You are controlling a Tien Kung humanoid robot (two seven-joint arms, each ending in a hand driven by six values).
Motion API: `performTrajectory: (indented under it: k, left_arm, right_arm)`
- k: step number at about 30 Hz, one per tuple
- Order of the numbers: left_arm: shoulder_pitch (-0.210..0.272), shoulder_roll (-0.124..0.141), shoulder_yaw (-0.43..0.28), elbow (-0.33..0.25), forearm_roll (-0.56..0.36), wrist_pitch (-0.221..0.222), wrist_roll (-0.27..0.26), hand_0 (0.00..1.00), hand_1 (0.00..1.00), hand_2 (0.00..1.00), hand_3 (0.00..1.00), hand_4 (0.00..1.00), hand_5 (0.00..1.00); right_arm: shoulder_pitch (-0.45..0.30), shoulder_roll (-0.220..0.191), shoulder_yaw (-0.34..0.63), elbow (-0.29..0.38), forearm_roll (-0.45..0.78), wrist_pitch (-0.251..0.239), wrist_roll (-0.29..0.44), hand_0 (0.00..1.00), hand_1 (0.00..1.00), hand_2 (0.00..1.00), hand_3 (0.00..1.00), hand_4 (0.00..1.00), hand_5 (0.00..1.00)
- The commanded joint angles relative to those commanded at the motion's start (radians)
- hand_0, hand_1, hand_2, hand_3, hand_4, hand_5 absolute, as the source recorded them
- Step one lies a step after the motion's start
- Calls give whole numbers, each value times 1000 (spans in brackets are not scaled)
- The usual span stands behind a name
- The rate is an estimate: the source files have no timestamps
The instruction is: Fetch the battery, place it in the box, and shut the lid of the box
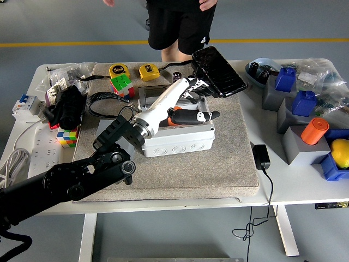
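Hiding most of the box [180, 143] interior, left robot hand [192, 101] spread, empty, over it

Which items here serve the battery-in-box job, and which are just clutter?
Job: grey plastic box, its raised lid, orange round piece inside, left hand over it.

Clutter: two yellow tape measures, colourful puzzle cubes, black case, orange cylinder.

My white table [305, 191] carries a grey felt mat [229, 164], a power strip [38, 158], a black adapter [260, 156] and grey blocks [297, 143] at my right.
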Motion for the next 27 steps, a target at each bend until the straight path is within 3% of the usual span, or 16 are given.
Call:
performTrajectory:
  k: [15,27]
  left_arm:
    - [44,38,28,49,2,-8,5,478,672,626,596,912,311]
    - [73,78,21,35,7,-6,15,421,640,618,595,913,315]
  right_arm:
    - [-2,1,5,1,-2,0,1,605,630,592,560,903,459]
    - [-5,-1,10,1,-3,0,0,605,629,592,559,903,459]
